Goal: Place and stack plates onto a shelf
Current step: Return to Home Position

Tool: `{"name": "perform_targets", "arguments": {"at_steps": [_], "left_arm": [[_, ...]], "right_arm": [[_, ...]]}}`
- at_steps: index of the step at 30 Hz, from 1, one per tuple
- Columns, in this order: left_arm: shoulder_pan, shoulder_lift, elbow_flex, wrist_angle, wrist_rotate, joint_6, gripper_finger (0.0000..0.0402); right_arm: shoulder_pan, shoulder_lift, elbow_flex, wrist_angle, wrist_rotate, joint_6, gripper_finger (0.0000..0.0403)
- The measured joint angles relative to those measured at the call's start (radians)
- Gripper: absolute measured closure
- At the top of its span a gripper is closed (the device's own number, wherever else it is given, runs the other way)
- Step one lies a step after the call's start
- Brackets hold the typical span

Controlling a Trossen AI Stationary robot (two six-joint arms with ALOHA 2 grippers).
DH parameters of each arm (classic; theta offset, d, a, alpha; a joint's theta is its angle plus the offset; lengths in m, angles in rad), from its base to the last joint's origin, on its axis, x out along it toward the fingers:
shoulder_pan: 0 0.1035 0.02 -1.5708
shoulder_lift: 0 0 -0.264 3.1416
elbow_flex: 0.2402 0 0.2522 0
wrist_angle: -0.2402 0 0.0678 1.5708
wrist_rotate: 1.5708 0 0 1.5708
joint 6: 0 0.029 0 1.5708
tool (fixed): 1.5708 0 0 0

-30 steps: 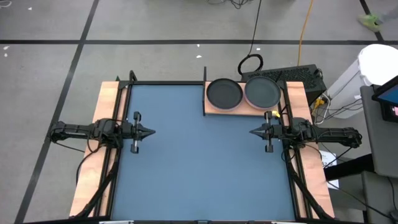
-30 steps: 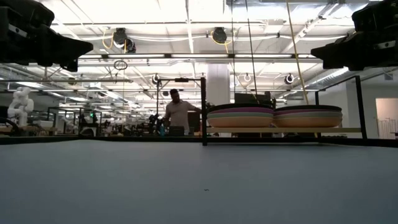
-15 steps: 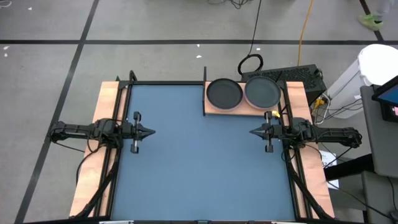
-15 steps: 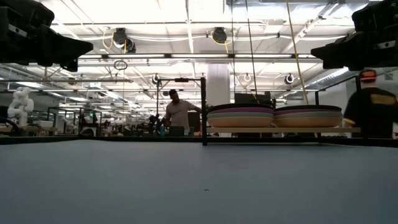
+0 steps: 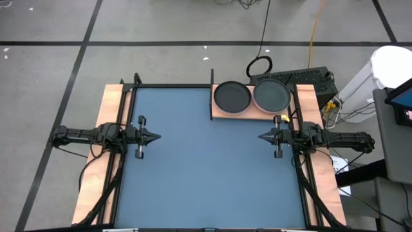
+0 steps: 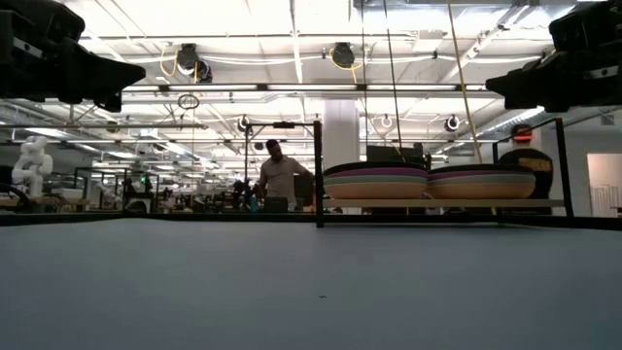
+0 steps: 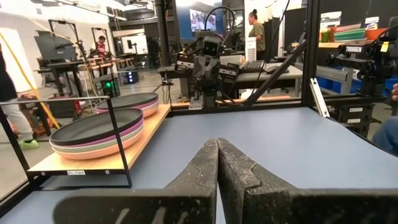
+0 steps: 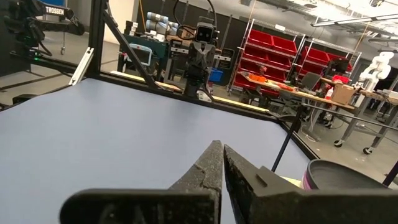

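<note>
Two stacks of plates rest on the wooden shelf [image 5: 222, 114] at the table's far right: the left stack [image 5: 232, 96] and the right stack [image 5: 271, 95], each with a black plate on top. In the low view both stacks [image 6: 376, 182] [image 6: 482, 182] show pink, green and purple rims under the black. My left gripper [image 5: 158, 136] is shut at the table's left edge, my right gripper [image 5: 260, 136] shut at the right edge; both point level toward the middle and hold nothing. The left wrist view shows the near stack [image 7: 98, 132] beside the shut fingers [image 7: 217, 144].
The blue mat [image 5: 206, 167] covers the table between the arms. A black frame post [image 6: 318, 173] stands at the shelf's left end. People move in the room behind the table [image 6: 277, 175]. A white bin [image 5: 391, 64] and cables lie off the table's far right.
Both arms and both stacks have kept still. Behind the table, a person in dark clothes has come into the low view at the right and moved leftward behind the shelf frame.
</note>
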Motion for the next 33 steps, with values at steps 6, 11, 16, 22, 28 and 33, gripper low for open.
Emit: {"name": "perform_targets", "arguments": {"at_steps": [6,11,16,22,28,33], "left_arm": [[0.0,0.0,0.0,0.0,0.0,0.001,0.0398],[0.0,0.0,0.0,0.0,0.0,0.002,0.0398],[0.0,0.0,0.0,0.0,0.0,0.001,0.0398],[0.0,0.0,0.001,0.0,0.0,0.002,0.0398],[0.0,0.0,0.001,0.0,0.0,0.002,0.0398],[0.0,0.0,0.001,0.0,0.0,0.002,0.0398]], "right_arm": [[0.0,0.0,0.0,-0.002,0.001,0.0,0.0403],[0.0,0.0,0.0,-0.001,0.0,0.002,0.0403],[0.0,0.0,0.0,-0.001,0.0,0.058,0.0403],[0.0,0.0,0.0,-0.001,0.0,0.079,0.0403],[0.0,0.0,0.0,-0.001,0.0,0.079,0.0403],[0.0,0.0,0.0,-0.003,0.0,0.138,0.0403]]}}
